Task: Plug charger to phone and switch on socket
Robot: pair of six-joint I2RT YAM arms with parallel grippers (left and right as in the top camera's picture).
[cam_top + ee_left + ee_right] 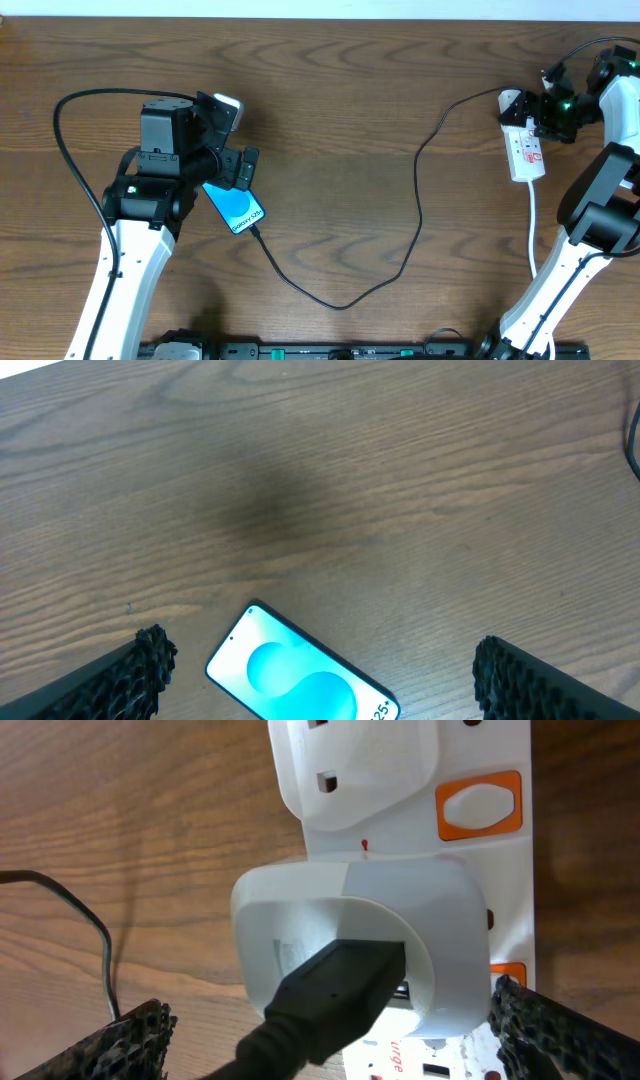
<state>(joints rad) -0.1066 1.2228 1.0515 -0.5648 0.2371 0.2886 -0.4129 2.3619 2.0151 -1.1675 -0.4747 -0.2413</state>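
Orange switch (507, 974) is hiding beside the plug (350, 920); the spread right claw (345, 1038) is needing one fingertip pressing squarely.

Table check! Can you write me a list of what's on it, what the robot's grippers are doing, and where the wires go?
Surface: brown wooden table.
Job's things: phone lying flat, blue screen up; socket, a white strip at the right, with orange switches; on or off, cannot tell.
Clutter: nothing seen.
Grippers: left gripper open above the phone; right gripper open, either side of the white adapter.
Cables: black charger runs from the adapter in the socket to the phone's lower end; fully pushed in there, cannot tell. White socket cord trails toward the near edge.
Surroundings: black rail along the near edge.
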